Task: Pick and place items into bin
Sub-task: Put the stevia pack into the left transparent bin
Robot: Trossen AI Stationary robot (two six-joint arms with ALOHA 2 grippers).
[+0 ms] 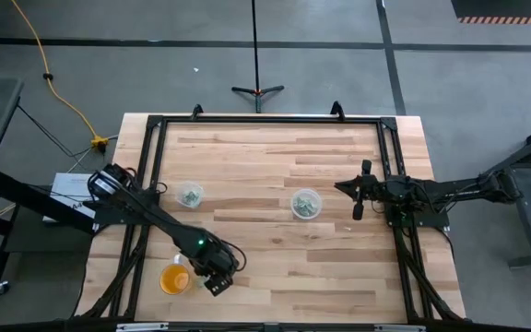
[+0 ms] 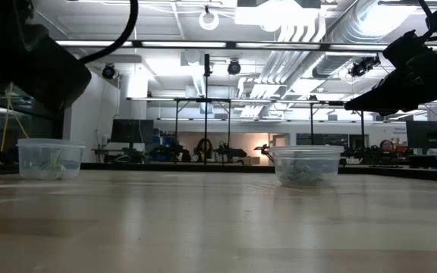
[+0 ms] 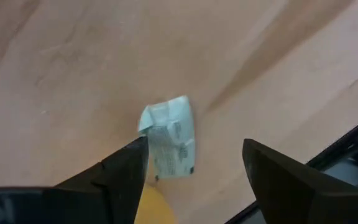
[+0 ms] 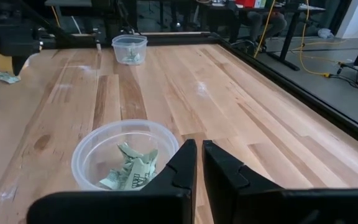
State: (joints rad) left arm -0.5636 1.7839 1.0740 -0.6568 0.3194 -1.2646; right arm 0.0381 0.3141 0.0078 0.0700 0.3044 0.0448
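— Now at which step, and where?

— Pick-up, judging by the pose. Left tool (image 3: 194, 146) spread wide just beside the orange cup (image 1: 175, 278), one finger either side of a single scrap (image 3: 169, 140), nothing gripped yet. Scrap lying on the worktop (image 1: 275, 249), close against the cup, at or nearly at one finger and clear of the other.

— And the next move?

— Probably a squeeze centred on the scrap, low enough to catch something so thin and flat. Then a lift and a carry away from the cup to the nearer bin (image 1: 190, 195), which already holds a few pieces. Likely risk: fingers sliding over the scrap, or nudging the cup.

— How does the scrap look?

— Pale green and silvery-white, creased, one corner folded up, faint dark print on it. Far smaller than the cup. Light and limp, by the look of it.

— And the other arm?

— Waiting, well away from the cup, beside the farther bin (image 4: 126, 155). Right tool (image 4: 197, 149) pinched almost together on nothing. More crumpled pieces (image 4: 129, 168) inside that bin. No further stray scrap (image 4: 5, 77) on the worktop back near the cup.
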